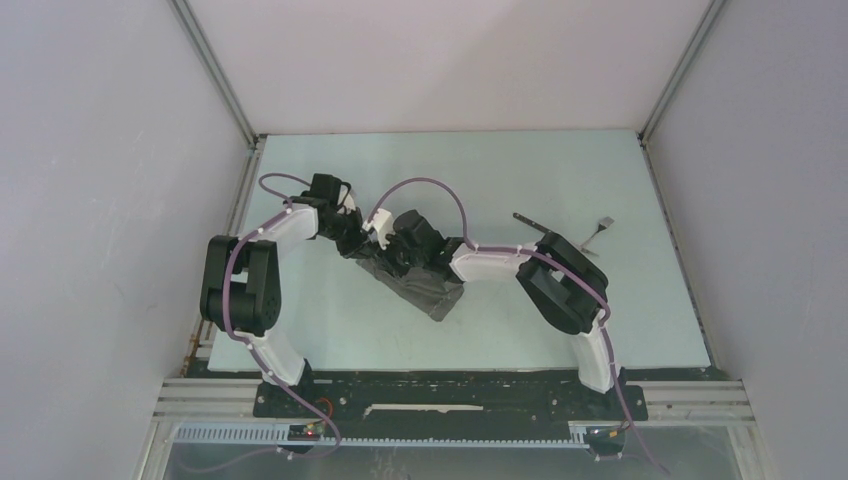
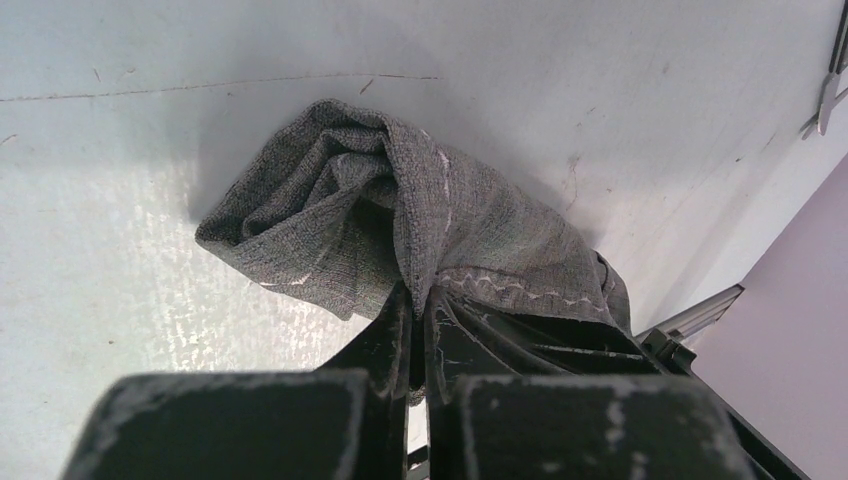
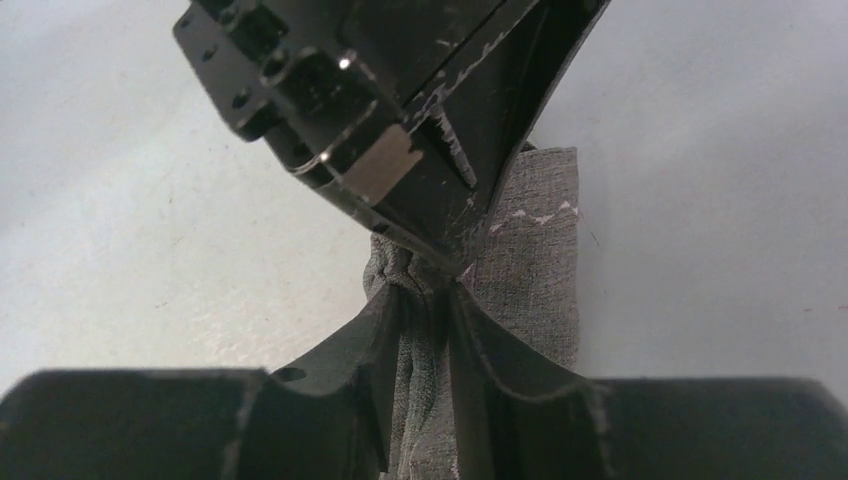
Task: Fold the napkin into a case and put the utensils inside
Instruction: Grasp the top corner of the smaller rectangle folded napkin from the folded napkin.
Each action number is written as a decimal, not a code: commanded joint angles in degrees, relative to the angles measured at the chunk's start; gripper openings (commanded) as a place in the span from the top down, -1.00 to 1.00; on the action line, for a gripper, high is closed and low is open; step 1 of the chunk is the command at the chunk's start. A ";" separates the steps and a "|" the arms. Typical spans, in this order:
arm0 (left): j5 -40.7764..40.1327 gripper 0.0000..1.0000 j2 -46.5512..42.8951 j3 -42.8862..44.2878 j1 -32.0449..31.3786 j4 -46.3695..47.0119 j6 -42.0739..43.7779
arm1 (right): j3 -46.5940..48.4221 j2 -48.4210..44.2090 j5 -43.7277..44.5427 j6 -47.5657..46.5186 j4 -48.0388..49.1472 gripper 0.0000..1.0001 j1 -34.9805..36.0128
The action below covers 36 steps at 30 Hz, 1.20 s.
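The grey napkin [image 1: 428,288] lies bunched and partly folded on the middle of the table, not a flat case. My left gripper [image 1: 370,246] is shut on a hemmed fold of the napkin [image 2: 340,210], its fingertips [image 2: 398,310] pinching the cloth. Facing it, tip to tip, my right gripper [image 1: 397,262] is closing on a gathered ridge of the napkin [image 3: 530,260]; cloth fills the gap of the right gripper [image 3: 427,292]. The left gripper [image 3: 445,255] comes down right above it. The knife [image 1: 527,220] and fork [image 1: 601,231] lie apart at the right rear.
The pale table [image 1: 330,330] is walled by grey panels on three sides. The right arm's elbow [image 1: 560,285] hangs over the table just in front of the utensils. One silvery utensil [image 2: 828,92] shows at the left wrist view's top right corner.
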 commanded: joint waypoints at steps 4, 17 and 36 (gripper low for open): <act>1.80 0.99 -1.44 2.28 0.54 -0.34 1.63 | 2.81 0.77 3.68 -0.17 0.91 0.61 0.84; -4.04 0.13 -9.66 0.08 0.77 1.39 0.65 | 1.27 -0.64 3.62 9.95 3.16 1.00 0.53; -29.93 0.23 -17.73 -13.02 -12.36 8.40 -7.09 | -6.31 -5.77 2.93 28.47 10.34 1.00 -2.89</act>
